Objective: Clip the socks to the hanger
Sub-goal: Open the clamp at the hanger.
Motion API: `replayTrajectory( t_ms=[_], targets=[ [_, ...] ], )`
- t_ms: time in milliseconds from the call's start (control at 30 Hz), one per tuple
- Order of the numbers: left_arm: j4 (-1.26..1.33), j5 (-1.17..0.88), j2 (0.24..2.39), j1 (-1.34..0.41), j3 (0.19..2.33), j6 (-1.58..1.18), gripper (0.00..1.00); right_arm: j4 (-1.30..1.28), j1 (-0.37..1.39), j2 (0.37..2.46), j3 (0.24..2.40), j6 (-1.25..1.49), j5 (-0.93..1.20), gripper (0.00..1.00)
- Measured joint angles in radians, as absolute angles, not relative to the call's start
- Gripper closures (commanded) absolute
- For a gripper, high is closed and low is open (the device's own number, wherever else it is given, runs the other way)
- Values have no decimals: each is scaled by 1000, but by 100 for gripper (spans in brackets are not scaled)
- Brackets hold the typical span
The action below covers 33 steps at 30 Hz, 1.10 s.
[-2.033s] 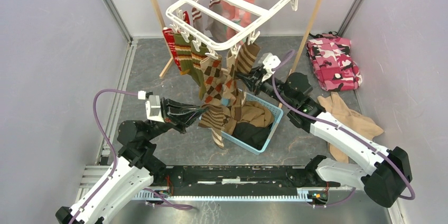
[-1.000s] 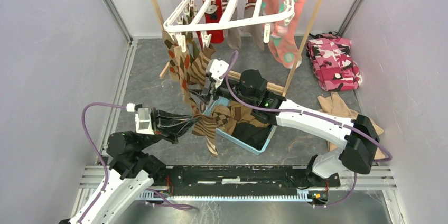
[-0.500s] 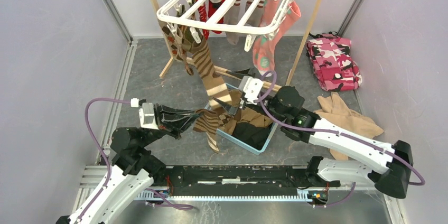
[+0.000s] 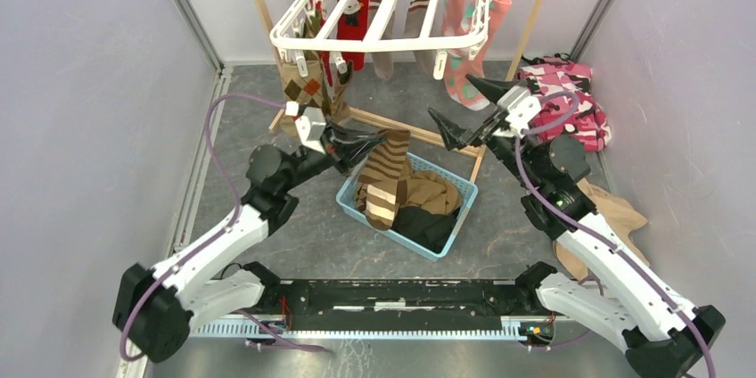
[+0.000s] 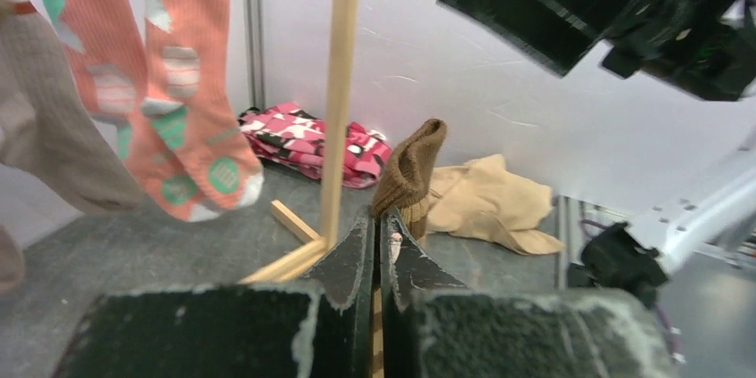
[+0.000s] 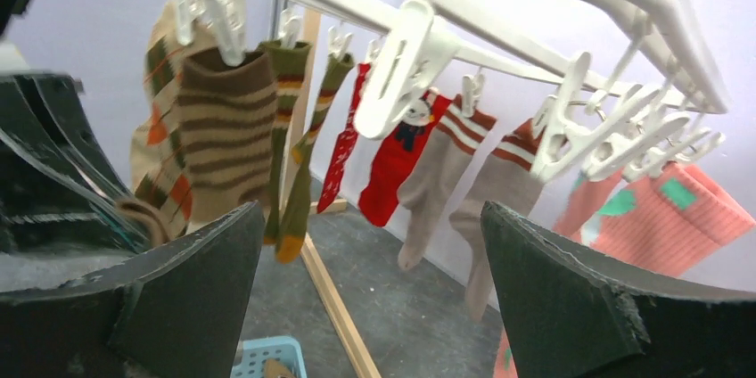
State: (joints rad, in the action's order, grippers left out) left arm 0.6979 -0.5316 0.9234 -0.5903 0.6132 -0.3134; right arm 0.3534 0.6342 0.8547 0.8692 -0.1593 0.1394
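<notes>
The white hanger (image 4: 383, 37) hangs from the wooden stand, with several socks (image 4: 352, 21) clipped to its rim: argyle, red, tan and pink ones. My left gripper (image 4: 379, 140) is shut on the cuff of a brown striped sock (image 4: 385, 173), which trails down into the basket. In the left wrist view the brown cuff (image 5: 412, 164) sticks up from the pinched fingertips (image 5: 379, 217). My right gripper (image 4: 450, 97) is wide open and holds nothing, just right of the hanger. Between its fingers (image 6: 373, 209) I see a free white clip (image 6: 401, 66) and the clipped socks (image 6: 223, 137).
A light blue basket (image 4: 346, 198) with more socks sits on the floor in the middle. The wooden stand's post (image 4: 526, 30) and foot bar (image 4: 419, 133) stand near both grippers. A pink camouflage cloth (image 4: 579, 119) and a beige cloth (image 4: 615, 213) lie at the right.
My left arm has carried the striped sock from left of the basket up toward the hanger. My right arm swung back to the right and opened fully. The hanger has swung.
</notes>
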Motion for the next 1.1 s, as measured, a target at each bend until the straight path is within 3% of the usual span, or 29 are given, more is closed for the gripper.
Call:
replayTrajectory(
  t_ms=[200,367,1100],
  targets=[
    [795,-525,1201,-574,763,-251,98,396,439,965,993,19,301,6],
    [849,-495,1304,-524,826,-245,98,460,329,1066,1074,182,448,6],
    [955,-433,1360,-389,858,-249,98,801,198,1267,1170,684,752,12]
  ],
)
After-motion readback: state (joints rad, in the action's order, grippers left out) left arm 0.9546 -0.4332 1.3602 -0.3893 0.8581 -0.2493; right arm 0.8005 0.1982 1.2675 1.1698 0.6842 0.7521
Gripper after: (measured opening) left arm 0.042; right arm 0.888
